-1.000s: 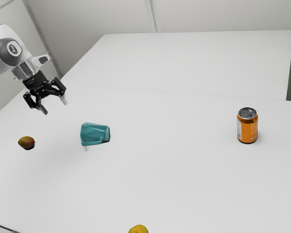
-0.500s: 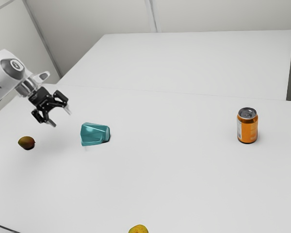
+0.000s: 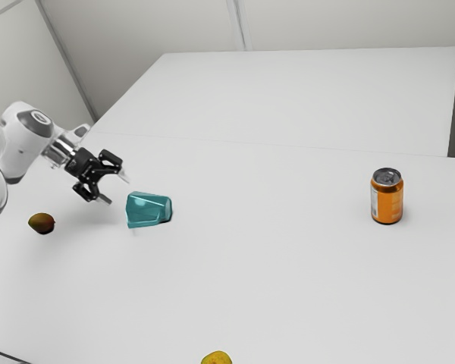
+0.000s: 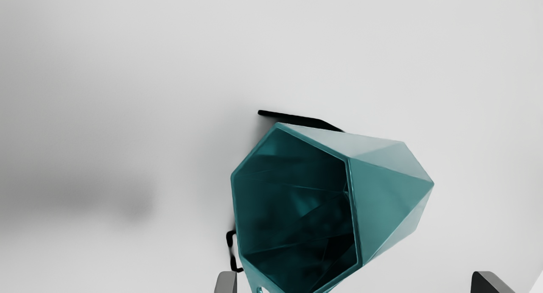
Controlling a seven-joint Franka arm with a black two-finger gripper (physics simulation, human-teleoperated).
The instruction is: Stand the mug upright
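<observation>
The teal faceted mug lies on its side on the white table, its narrower base toward the exterior view's right. Above the table, just to the exterior view's left of the mug, hangs my gripper, tilted toward it with fingers spread. In the wrist view the mug shows its dark hollow mouth, and a bit of its handle shows at the bottom edge. My gripper is open there, its fingertips wide apart, with no contact on the mug visible.
A brownish-red fruit rests at the exterior view's left, below the arm. An orange can stands upright far to the exterior view's right. A yellow fruit is at the near edge of the exterior view.
My gripper has come down and toward the exterior view's right, closer to the mug, and its tilt has changed. The mug, can and fruits have stayed in place.
</observation>
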